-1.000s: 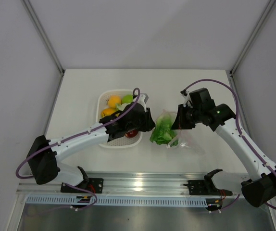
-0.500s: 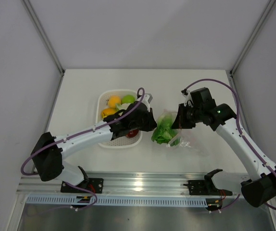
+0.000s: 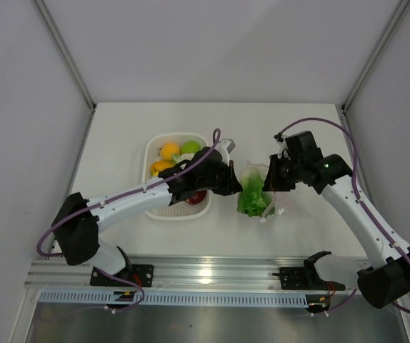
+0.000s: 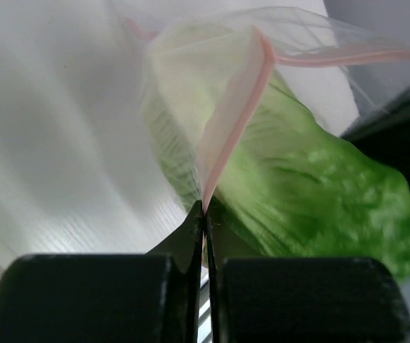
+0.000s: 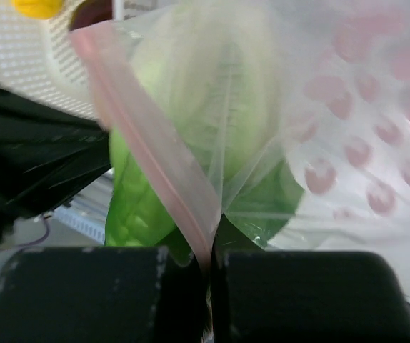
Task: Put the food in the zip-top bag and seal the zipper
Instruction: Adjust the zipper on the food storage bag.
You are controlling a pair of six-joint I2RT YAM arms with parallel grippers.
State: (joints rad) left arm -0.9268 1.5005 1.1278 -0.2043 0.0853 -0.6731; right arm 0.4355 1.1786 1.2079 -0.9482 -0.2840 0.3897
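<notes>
The clear zip-top bag [image 3: 262,193] with pink dots [image 5: 376,164] hangs between my two grippers, right of the basket. A leafy green lettuce [image 3: 251,199] sits inside it and shows in the left wrist view [image 4: 319,193] and the right wrist view [image 5: 191,121]. My left gripper [image 3: 232,179] is shut on the pink zipper strip [image 4: 233,128] at the bag's left edge. My right gripper [image 3: 271,179] is shut on the same pink zipper strip [image 5: 148,179] at the bag's right side. Two orange-yellow fruits [image 3: 168,151], a lime-green fruit [image 3: 189,147] and a dark red apple [image 3: 196,196] lie in the basket.
The white perforated basket [image 3: 155,207] stands left of the bag, under my left arm; its wall shows in the right wrist view [image 5: 26,64]. An aluminium rail [image 3: 212,271] runs along the near edge. White walls stand close on both sides and behind.
My left gripper has moved right toward the right gripper, and has closed on the zipper strip. The bag has bunched narrower and stands more upright with the lettuce in it. The right gripper shifted slightly.
</notes>
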